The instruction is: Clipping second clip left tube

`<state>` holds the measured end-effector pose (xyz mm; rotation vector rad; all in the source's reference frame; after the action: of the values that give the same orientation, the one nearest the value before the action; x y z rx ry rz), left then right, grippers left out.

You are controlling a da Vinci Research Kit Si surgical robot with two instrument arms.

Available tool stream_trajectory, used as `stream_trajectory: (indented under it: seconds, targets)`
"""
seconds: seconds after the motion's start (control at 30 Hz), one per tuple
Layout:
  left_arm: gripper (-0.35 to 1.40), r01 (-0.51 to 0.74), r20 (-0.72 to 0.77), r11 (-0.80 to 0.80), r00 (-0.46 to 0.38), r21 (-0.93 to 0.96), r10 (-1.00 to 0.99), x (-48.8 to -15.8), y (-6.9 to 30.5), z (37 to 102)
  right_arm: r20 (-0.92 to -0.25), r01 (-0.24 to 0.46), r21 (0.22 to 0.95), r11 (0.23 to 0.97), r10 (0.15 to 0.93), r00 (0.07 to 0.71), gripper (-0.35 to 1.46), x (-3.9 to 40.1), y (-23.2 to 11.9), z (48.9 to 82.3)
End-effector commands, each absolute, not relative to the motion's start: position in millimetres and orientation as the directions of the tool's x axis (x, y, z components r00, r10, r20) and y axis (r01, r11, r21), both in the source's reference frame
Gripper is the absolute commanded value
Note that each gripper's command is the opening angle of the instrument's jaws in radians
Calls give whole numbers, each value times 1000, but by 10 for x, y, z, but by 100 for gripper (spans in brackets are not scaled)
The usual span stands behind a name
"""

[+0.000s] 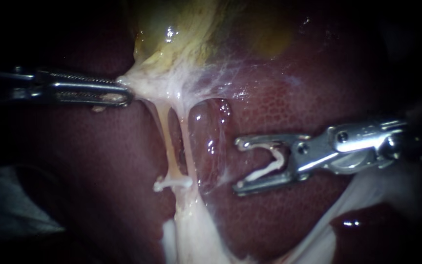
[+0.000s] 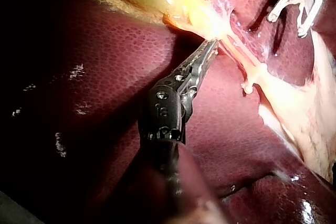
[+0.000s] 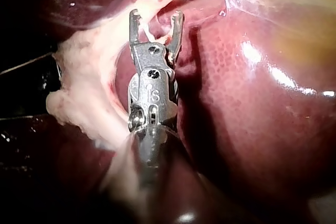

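Note:
Two pale tubes run down from the yellow gallbladder over the dark red liver. The left tube carries a white clip low down, also seen in the left wrist view as the clip on the tube. The right tube lies close beside it. My left instrument is shut on pale tissue at the gallbladder's neck and holds it taut. My right instrument stands right of both tubes, clear of them. Its jaws stand wide apart and hold a white clip between them.
A glistening film of tissue spans between the right tube and my right instrument. Pale fatty tissue spreads below the tubes and along the lower right. Liver surface surrounds everything.

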<state>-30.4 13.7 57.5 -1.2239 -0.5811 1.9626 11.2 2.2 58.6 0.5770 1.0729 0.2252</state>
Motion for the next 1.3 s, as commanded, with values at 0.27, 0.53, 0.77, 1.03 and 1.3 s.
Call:
stream_trajectory:
  seconds: [0.27, 0.53, 0.77, 1.03, 1.3]
  targets:
    - [-35, -351, -562, -625, -272, -697, 781, -306, 136, 576, -741, 118, 597, 793, 490, 458, 50, 151, 12, 607]
    - [-35, -351, -563, -625, -272, -697, 781, -307, 136, 576, -715, 133, 641, 756, 526, 461, 50, 171, 8, 640]
    - [-35, -352, -563, -625, -272, -696, 780, -308, 135, 577, -698, 151, 673, 725, 554, 454, 50, 177, 11, 661]
    - [-35, -352, -563, -625, -272, -696, 780, -308, 135, 578, -695, 166, 683, 711, 565, 444, 50, 183, 14, 672]
    - [-35, -353, -563, -626, -272, -696, 780, -309, 135, 578, -695, 190, 693, 695, 575, 432, 49, 192, 16, 674]
